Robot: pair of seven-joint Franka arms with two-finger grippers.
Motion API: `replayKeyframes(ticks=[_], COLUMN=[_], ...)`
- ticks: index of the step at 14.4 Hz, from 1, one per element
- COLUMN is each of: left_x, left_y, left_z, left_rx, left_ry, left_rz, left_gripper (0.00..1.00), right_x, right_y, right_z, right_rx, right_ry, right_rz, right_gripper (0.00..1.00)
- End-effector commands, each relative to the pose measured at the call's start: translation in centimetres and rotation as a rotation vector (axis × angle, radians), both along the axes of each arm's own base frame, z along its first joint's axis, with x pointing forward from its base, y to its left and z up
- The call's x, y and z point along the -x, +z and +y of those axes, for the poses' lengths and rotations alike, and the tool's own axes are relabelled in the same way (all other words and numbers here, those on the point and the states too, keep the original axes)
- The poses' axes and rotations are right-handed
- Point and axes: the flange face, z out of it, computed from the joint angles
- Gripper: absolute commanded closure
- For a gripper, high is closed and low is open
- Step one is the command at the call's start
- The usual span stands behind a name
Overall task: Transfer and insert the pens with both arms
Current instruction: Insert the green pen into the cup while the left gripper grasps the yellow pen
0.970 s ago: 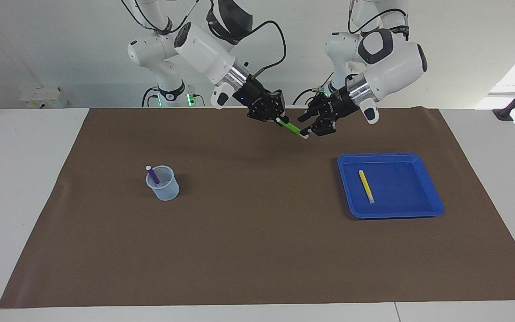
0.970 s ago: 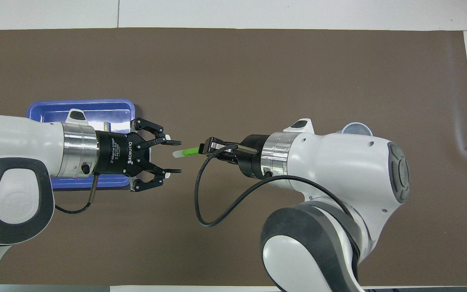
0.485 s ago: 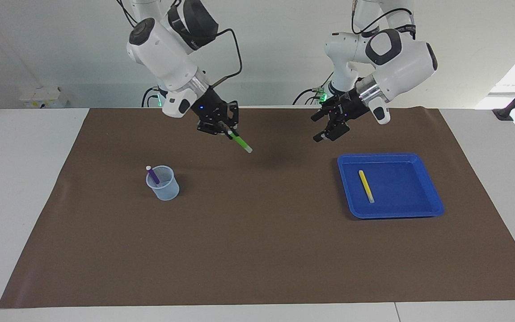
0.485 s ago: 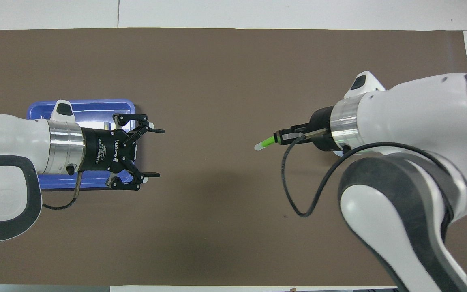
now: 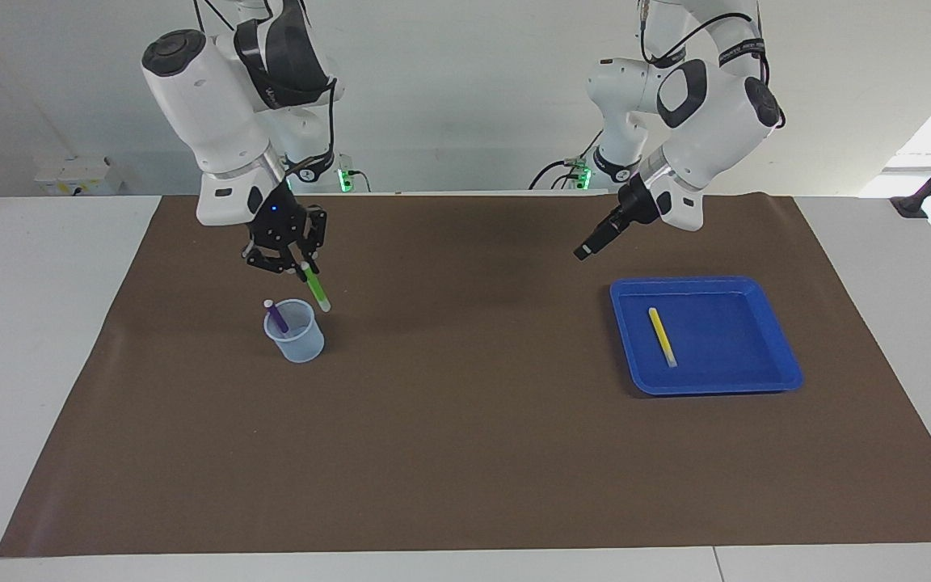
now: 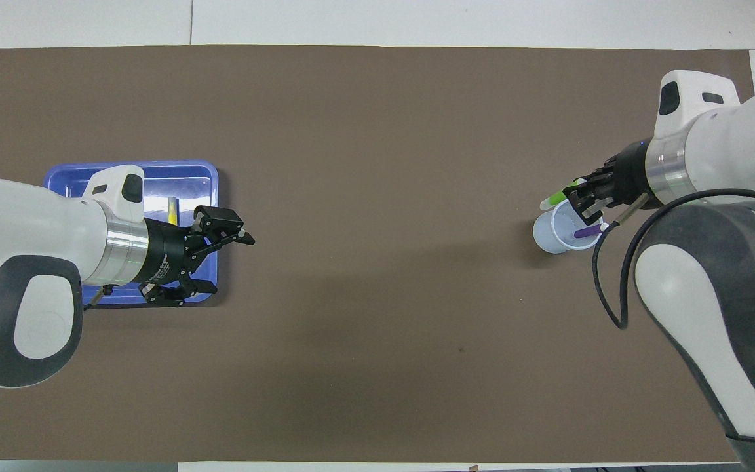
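Note:
My right gripper (image 5: 301,271) is shut on the green pen (image 5: 316,289) and holds it tilted, pale end down, just above the rim of the translucent cup (image 5: 296,335). The pen also shows in the overhead view (image 6: 556,197), by the right gripper (image 6: 577,196) and over the cup (image 6: 551,236). The purple pen (image 5: 275,318) leans inside the cup and shows from above too (image 6: 587,231). The yellow pen (image 5: 662,335) lies in the blue tray (image 5: 756,368). My left gripper (image 6: 227,262) is open and empty in the air over the tray's edge (image 6: 154,167); in the facing view it (image 5: 583,250) hangs above the mat.
A brown mat (image 5: 465,453) covers the table. The cup stands toward the right arm's end, the tray toward the left arm's end. The green-lit bases (image 5: 344,179) of my two arms stand at my edge of the table.
My right gripper carried the green pen from the table's middle to above the cup and tipped it more steeply down. My left gripper, open, drew back toward the tray.

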Motion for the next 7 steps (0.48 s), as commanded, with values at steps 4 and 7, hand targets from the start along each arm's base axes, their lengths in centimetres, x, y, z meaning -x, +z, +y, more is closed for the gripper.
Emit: replayKeyframes(ticks=[4,7], left_x=[-1.6,-3.7], left_y=[-5.3,-8.5], left_z=[1.2,4.2], left_rx=[-0.263,-0.293], left_ry=[-0.418,-0.597], left_rz=[-0.088,-0.121], left_gripper=[0.00,0.00], right_x=[-0.2,0.6], right_y=[-4.9,-7.3], right_z=[-2.1,-3.0], right_rx=[0.089,0.098], right_ry=[0.115,0.120], right_rz=[-0.051,-0.025], right_gripper=[1.00,1.00])
